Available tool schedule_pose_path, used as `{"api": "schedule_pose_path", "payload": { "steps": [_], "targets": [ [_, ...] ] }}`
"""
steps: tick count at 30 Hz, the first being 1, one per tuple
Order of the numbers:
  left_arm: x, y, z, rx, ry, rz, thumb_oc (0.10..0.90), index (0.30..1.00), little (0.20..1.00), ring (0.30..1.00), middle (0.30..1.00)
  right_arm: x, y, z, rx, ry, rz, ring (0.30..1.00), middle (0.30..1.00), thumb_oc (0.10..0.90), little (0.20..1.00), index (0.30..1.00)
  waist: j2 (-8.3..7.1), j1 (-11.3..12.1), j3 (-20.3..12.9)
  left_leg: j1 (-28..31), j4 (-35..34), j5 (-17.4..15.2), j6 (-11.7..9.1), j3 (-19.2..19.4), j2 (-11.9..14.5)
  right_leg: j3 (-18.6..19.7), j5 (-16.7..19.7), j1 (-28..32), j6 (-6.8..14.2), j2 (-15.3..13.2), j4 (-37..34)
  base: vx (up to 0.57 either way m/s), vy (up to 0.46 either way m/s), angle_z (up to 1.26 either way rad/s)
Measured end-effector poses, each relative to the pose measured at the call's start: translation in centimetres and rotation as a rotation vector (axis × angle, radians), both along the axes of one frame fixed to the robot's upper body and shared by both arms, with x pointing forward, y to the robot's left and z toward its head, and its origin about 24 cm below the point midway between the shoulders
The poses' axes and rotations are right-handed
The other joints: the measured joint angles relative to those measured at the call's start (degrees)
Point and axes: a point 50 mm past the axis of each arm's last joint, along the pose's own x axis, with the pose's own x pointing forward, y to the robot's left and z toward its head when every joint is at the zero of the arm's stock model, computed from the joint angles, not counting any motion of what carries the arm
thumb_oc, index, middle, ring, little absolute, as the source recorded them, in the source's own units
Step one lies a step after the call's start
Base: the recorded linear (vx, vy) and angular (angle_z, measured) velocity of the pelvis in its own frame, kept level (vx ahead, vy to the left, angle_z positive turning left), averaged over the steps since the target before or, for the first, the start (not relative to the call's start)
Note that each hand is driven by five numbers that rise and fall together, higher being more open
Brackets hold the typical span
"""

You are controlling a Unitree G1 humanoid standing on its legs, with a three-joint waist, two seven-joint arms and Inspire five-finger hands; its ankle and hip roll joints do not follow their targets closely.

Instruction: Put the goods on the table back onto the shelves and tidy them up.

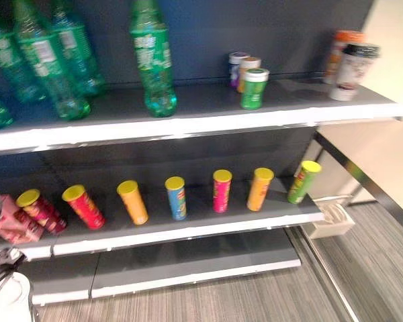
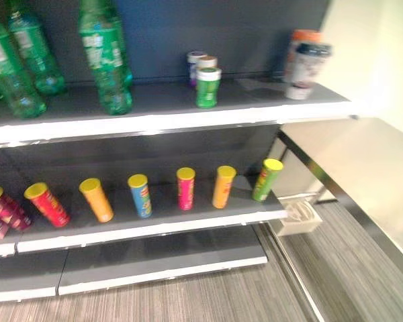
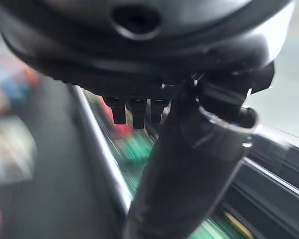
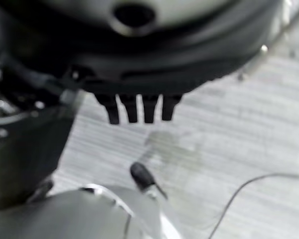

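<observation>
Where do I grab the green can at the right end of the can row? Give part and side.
Grip the green can round its mid-body, below the yellow lid, coming from the front-right. It is a slim cylinder with its top leaning right. The orange can stands apart on its left, and its right side is open.

grey striped floor (image 1: 376,268) | white box on floor by shelf corner | cream wall (image 2: 383,54)
</observation>
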Motion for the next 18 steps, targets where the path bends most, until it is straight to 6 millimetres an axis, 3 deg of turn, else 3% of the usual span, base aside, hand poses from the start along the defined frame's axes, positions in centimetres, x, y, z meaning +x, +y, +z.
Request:
{"api": "schedule_pose_path", "payload": {
  "steps": [1, 3, 6, 8, 9, 10, 12, 15, 18],
  "targets": [
    [-1.6, 0.7, -0.9, -0.009, 0.052, 0.075, 0.800, 0.900, 0.900, 0.900, 0.900, 0.0, 0.1, 0.0, -0.003, 0.003, 0.026, 0.900, 0.900, 0.800, 0.900, 0.900, -0.14, -0.1, 0.1, 0.0, 0.0, 0.0, 0.0, -0.4, -0.1, -0.4, -0.2, 0.3, 0.1, -0.1, 0.0, -0.05, -0.040, 0.46],
    [-5.0, 1.9, -4.5, -0.143, 0.180, 0.253, 0.800, 0.900, 0.900, 0.900, 0.900, 0.1, 0.3, -0.1, 0.001, 0.006, 0.057, 0.900, 0.900, 0.800, 0.900, 0.900, -0.13, 1.6, 0.2, -0.9, -0.3, -0.8, 0.3, -1.6, -0.3, -1.0, -0.7, 0.1, 0.0, -0.1, 0.5, -0.02, -0.049, 0.34],
    [-7.5, 2.2, -8.7, -0.340, 0.283, 0.359, 0.800, 0.900, 0.900, 0.900, 0.900, 0.4, 0.5, -0.1, 0.005, -0.001, 0.071, 0.900, 0.900, 0.800, 0.900, 0.900, -0.06, 2.0, 0.2, -2.0, -0.2, -0.7, 0.4, -2.2, -0.3, -1.5, -1.2, -0.3, -0.5, 0.0, 0.5, -0.04, -0.033, 0.25],
    [-8.8, 1.4, -12.6, -0.521, 0.390, 0.376, 0.800, 0.900, 0.900, 0.900, 0.900, 0.5, 0.4, -0.1, 0.004, -0.002, 0.067, 0.900, 0.900, 0.800, 0.900, 0.900, -0.20, 2.7, 0.4, -2.5, -0.2, 0.0, 0.8, -3.4, -0.5, -2.7, -1.2, 0.2, -0.5, 0.2, 0.2, -0.02, -0.036, 0.37],
    [-8.9, 0.0, -15.4, -0.658, 0.453, 0.344, 0.800, 0.900, 0.900, 0.900, 0.900, 0.3, 0.4, -0.1, 0.001, 0.000, 0.048, 0.900, 0.900, 0.800, 0.900, 0.900, -0.32, 3.1, 0.7, -3.3, 0.0, 0.4, 0.7, -4.7, -0.8, -4.1, -1.2, 0.2, -0.5, 0.3, 0.0, 0.00, -0.014, 0.71],
    [-8.7, -2.9, -18.7, -0.858, 0.457, 0.316, 0.800, 0.900, 0.900, 0.900, 0.900, 0.3, 0.6, -0.1, 0.008, -0.009, 0.011, 0.900, 0.900, 0.800, 0.900, 0.900, -0.80, 3.1, 1.3, -4.3, 0.0, 0.9, 0.7, -6.4, -1.1, -5.9, -1.3, 0.2, -0.4, -0.1, 0.0, -0.02, 0.004, 0.65],
    [-8.8, -6.0, -21.1, -1.007, 0.437, 0.299, 0.800, 0.900, 0.900, 0.900, 0.900, 0.3, 1.2, -0.2, 0.022, -0.029, -0.042, 0.900, 0.900, 0.800, 0.900, 0.900, -2.31, 3.3, 1.7, -5.2, 0.5, 1.2, 0.2, -7.3, -1.3, -6.6, -1.7, 0.3, -0.1, 0.3, 0.0, 0.00, -0.001, 0.46],
    [-7.6, -11.1, -24.3, -1.229, 0.497, 0.171, 0.800, 0.900, 0.900, 0.900, 0.900, 0.3, 1.9, -0.3, 0.057, -0.057, -0.149, 0.900, 0.900, 0.800, 0.900, 0.900, -3.35, 3.1, 2.5, -7.0, 1.0, 1.1, 0.0, -9.6, -1.9, -8.8, -2.5, 0.3, -0.6, 0.3, 0.0, 0.01, 0.029, 0.45],
    [-8.7, -14.9, -26.2, -1.452, 0.532, 0.141, 0.800, 0.900, 0.900, 0.900, 0.900, 0.7, 2.1, -0.3, 0.072, -0.061, -0.164, 0.900, 0.900, 0.800, 0.900, 0.900, -4.19, 2.8, 2.6, -7.1, 0.9, 1.0, -0.1, -9.2, -2.0, -8.6, -2.6, -0.3, -0.5, -0.1, 0.0, 0.00, 0.036, 0.01]
  ]
}}
